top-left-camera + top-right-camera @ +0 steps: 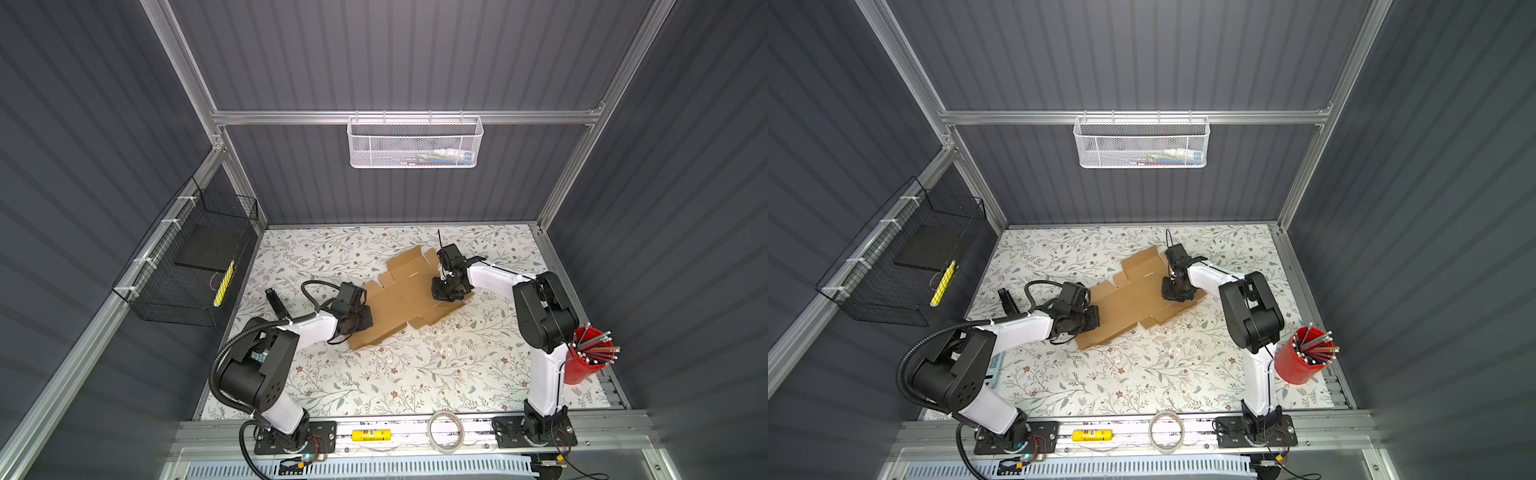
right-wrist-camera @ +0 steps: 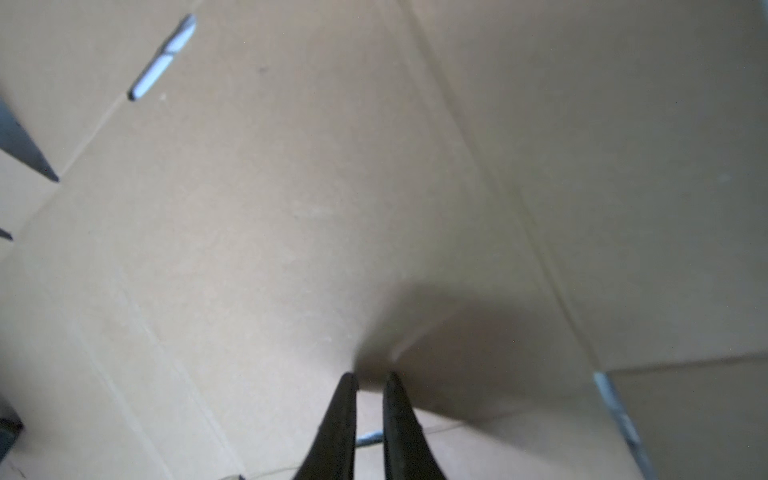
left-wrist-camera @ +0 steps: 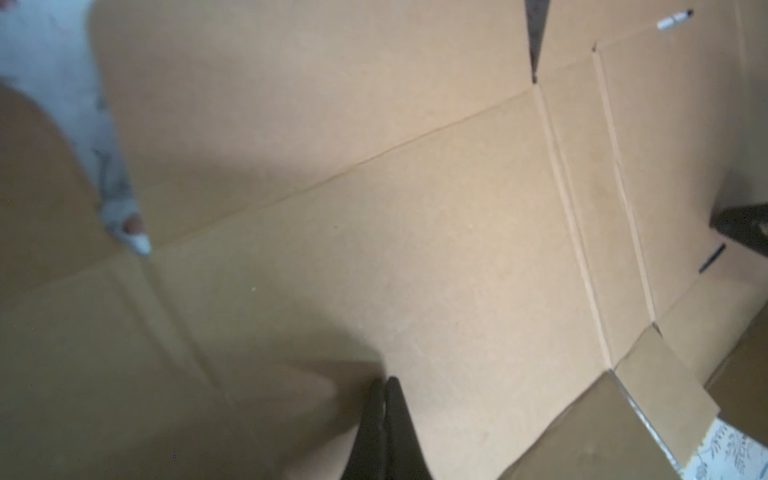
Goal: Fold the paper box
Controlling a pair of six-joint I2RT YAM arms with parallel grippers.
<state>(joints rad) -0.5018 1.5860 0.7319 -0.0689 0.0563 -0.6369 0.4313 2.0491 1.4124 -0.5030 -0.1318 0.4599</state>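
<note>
Holding the sheet down seems to be the step in hand. The paper box [image 1: 401, 297] lies mostly flat at the centre of both top views, on the flowered table [image 1: 374, 382]. The left claw [image 3: 384, 384], fully closed and empty, rests on its lower left part; the right claw [image 2: 370, 378], slightly apart, grips nothing. Next, one claw must lift a side flap along its crease.

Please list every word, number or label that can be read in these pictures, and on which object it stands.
No text can be read.
Label on the yellow tube on the front rail: too small to read.
Print on the items in the white mesh basket: blurred.
On the paper box: plain, no print.
</note>
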